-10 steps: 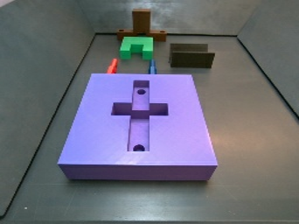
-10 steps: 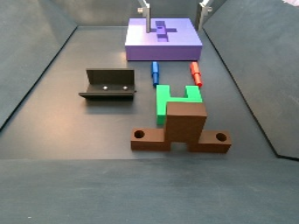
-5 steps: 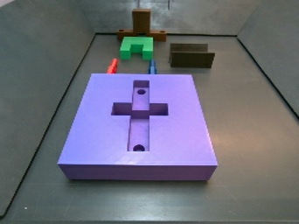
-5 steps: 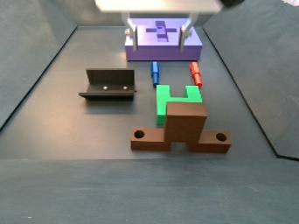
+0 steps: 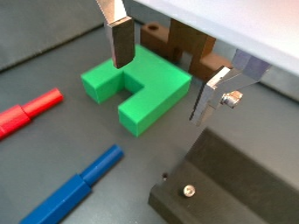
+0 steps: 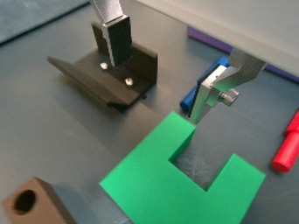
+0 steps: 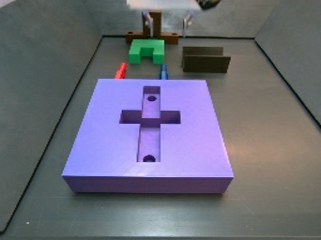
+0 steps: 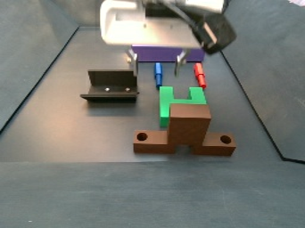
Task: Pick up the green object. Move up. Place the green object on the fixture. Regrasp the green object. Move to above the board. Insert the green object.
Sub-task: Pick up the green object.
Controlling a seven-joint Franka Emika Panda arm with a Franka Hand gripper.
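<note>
The green object (image 5: 135,87) is a bright green U-shaped piece lying flat on the floor; it shows in both side views (image 7: 148,49) (image 8: 177,100) and in a wrist view (image 6: 187,179). My gripper (image 5: 163,66) is open and empty, hovering above the green object with a finger on either side, not touching it. It shows in both side views (image 7: 160,17) (image 8: 158,61). The fixture (image 8: 113,86) (image 7: 206,61) stands beside the green object (image 6: 105,74). The purple board (image 7: 153,131) lies apart, partly hidden behind my gripper in a side view (image 8: 167,51).
A brown cross-shaped block (image 8: 185,129) stands right by the green object's closed end (image 5: 187,48). A red peg (image 8: 199,73) and a blue peg (image 8: 159,73) lie between the green object and the board. Walls enclose the floor.
My gripper has come lower above the green object. The pieces have not moved.
</note>
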